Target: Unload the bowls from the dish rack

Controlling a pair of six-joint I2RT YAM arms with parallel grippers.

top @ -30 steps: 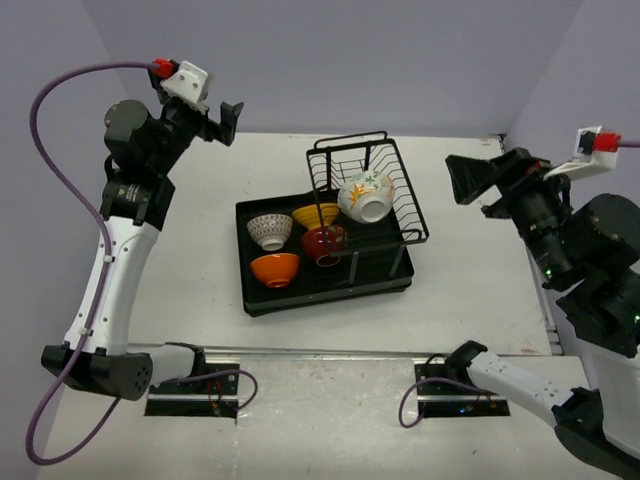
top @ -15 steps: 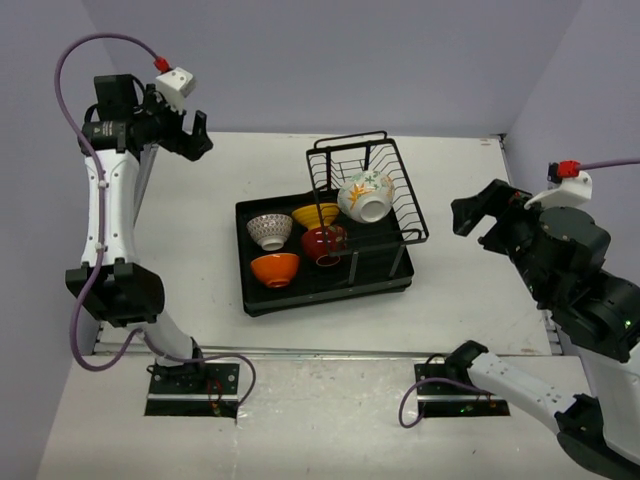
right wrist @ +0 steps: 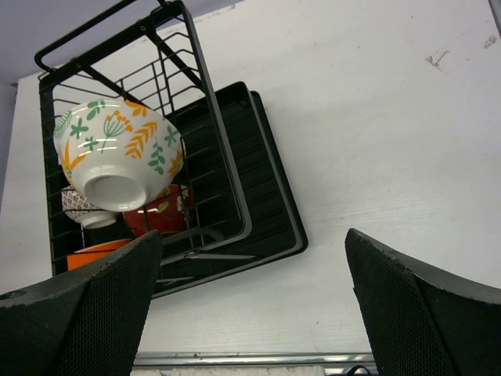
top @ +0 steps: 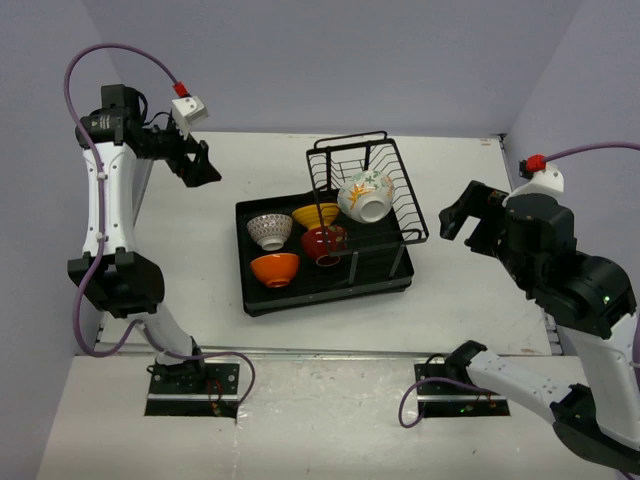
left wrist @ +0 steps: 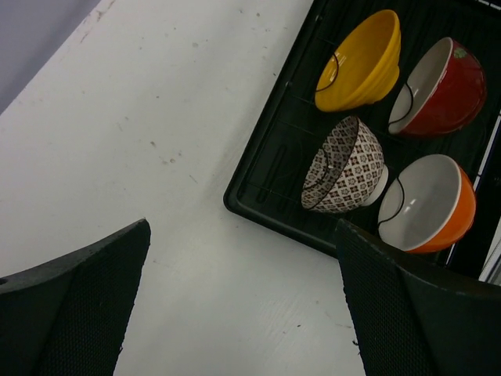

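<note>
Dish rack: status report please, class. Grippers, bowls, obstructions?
Left gripper open, empty; right gripper likewise. Dish rack holds all five: floral bowl in wire basket; orange bowl, red bowl, yellow bowl, patterned bowl beside it. Nothing in the way.

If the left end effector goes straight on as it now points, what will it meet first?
Probably the bare table, just beside the corner of the dish rack; the brown-patterned bowl sits off that line. Depth is unclear.

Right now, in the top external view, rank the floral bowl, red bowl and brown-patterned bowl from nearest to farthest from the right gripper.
From the right gripper:
1. Floral bowl, at the right end of the dish rack.
2. Red bowl, in the middle.
3. Brown-patterned bowl, at the left end.
</note>
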